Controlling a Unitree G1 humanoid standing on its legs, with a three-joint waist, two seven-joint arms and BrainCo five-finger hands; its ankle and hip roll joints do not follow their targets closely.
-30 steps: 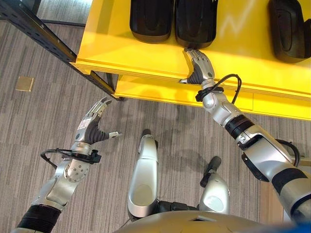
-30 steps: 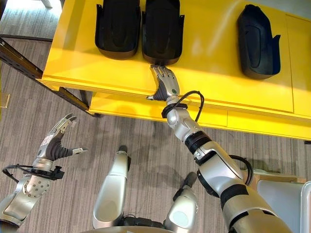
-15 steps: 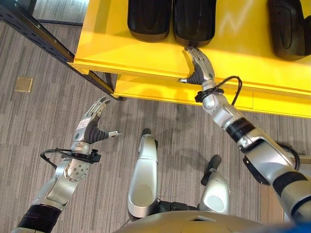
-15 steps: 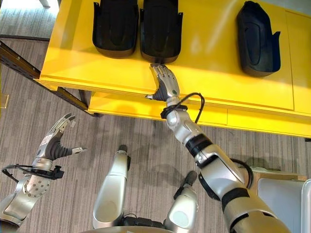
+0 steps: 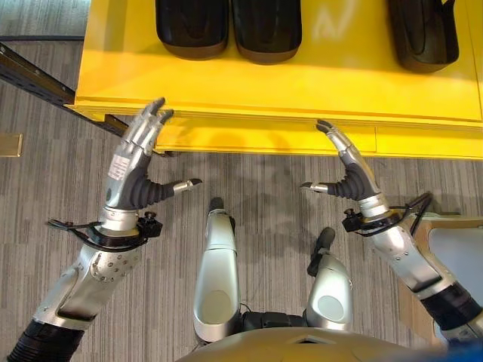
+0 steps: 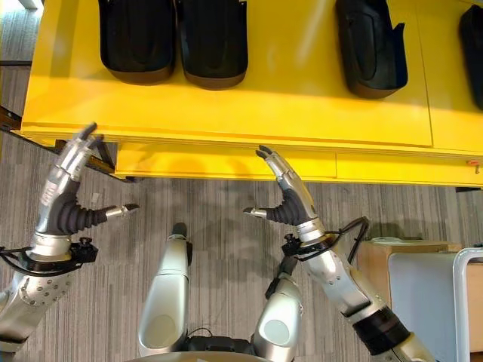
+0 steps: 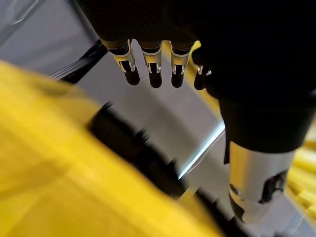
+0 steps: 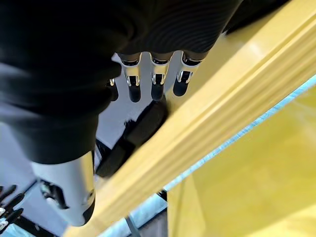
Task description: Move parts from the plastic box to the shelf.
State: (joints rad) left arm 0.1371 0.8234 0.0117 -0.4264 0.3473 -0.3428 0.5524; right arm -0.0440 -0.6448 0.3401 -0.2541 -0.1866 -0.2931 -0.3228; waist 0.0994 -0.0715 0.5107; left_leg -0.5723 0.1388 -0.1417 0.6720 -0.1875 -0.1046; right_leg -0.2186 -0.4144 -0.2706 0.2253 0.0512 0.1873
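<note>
Several black moulded parts lie on the yellow shelf (image 5: 317, 90): two side by side (image 5: 192, 26) (image 5: 266, 30) at the left, a third (image 5: 423, 34) to the right, and one more (image 6: 472, 34) at the far right edge. My left hand (image 5: 134, 177) is open with straight fingers, its tips just below the shelf's front edge at the left. My right hand (image 5: 353, 175) is open and empty too, held in front of the shelf's lower board. In the right wrist view its straight fingers (image 8: 155, 81) hang beside the yellow edge.
A dark metal rack beam (image 5: 34, 74) runs diagonally at the left, beside the shelf. The corner of a pale box (image 6: 434, 294) on a wooden base shows at the lower right. A small brass plate (image 5: 9, 145) is set in the grey carpet.
My right hand has drawn back off the shelf top and now is held higher, in front of the shelf. My left hand has risen to the shelf's front edge. The camera has shifted.
</note>
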